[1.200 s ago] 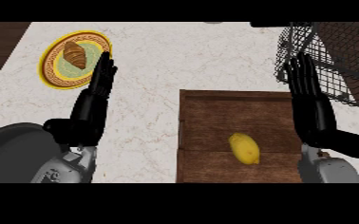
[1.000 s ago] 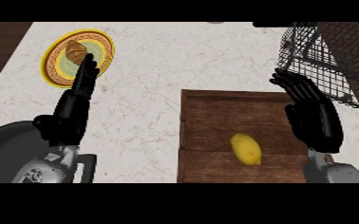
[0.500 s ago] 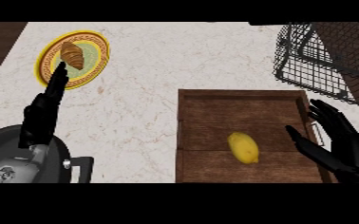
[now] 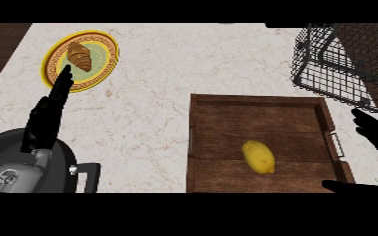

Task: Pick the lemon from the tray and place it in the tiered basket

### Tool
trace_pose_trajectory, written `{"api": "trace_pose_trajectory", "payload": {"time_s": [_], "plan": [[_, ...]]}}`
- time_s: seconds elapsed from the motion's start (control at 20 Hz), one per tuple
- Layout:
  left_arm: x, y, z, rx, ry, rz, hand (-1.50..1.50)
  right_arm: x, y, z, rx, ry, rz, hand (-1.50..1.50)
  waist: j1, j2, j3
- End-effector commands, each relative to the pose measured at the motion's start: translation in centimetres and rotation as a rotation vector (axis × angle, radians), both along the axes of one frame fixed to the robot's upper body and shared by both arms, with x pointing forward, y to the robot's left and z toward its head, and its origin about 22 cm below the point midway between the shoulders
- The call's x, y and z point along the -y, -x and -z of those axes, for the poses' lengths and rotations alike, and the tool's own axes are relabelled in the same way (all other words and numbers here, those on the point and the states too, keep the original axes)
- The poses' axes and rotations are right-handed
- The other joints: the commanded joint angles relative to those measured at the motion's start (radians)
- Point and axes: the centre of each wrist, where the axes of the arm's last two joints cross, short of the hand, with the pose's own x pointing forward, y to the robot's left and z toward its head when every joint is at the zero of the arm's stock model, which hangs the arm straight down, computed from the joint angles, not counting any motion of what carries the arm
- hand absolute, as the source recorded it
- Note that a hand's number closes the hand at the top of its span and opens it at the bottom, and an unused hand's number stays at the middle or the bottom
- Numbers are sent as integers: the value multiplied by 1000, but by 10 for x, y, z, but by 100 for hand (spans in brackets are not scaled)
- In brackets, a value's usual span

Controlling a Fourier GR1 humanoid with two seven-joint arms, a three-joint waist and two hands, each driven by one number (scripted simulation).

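The lemon (image 4: 258,156) is seen lying on the floor of the wooden tray (image 4: 255,111), toward its lower middle, untouched and apart from every wall. The tray is set on the pale marbled table (image 4: 177,65), at the lower right of the view. Beyond the tray's upper right corner, just beside it, the black wire tiered basket (image 4: 332,62) is placed; nothing is seen on the mesh that shows. Only part of the right hand (image 4: 365,125) is shown at the right edge, outside the tray's right wall: a few dark fingers near the wall's upper part and another dark tip by the lower corner, spread apart with nothing between them. The left hand (image 4: 50,112) is seen at the left, fingers straight and pressed together, pointing up the table, their tips at the lower rim of a yellow-rimmed plate (image 4: 103,42). A croissant (image 4: 80,56) is carried on that plate, well apart from the tray. Open table is left between lemon and basket.
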Motion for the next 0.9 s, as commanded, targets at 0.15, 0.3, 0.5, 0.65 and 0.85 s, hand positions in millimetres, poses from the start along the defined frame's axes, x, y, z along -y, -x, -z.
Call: {"api": "trace_pose_trajectory", "payload": {"time_s": [0.15,0.3,0.5,0.65,0.85], "plan": [[0,0,2,0,6,32,0,-28,-11,-71,-221,226,-151,-150,29,1,1],[19,-13,4,-3,12,31,0,-49,-33,-82,-239,221,-127,-150,29,4,3],[4,-4,6,-9,13,32,0,-76,-49,-88,-352,241,-100,-150,31,1,3],[4,-7,-3,-6,-1,19,0,-83,-65,-64,-435,226,-112,-150,27,1,4],[-14,-5,-7,11,-10,30,0,-99,-77,-48,-493,251,-120,-150,28,1,4]]}}
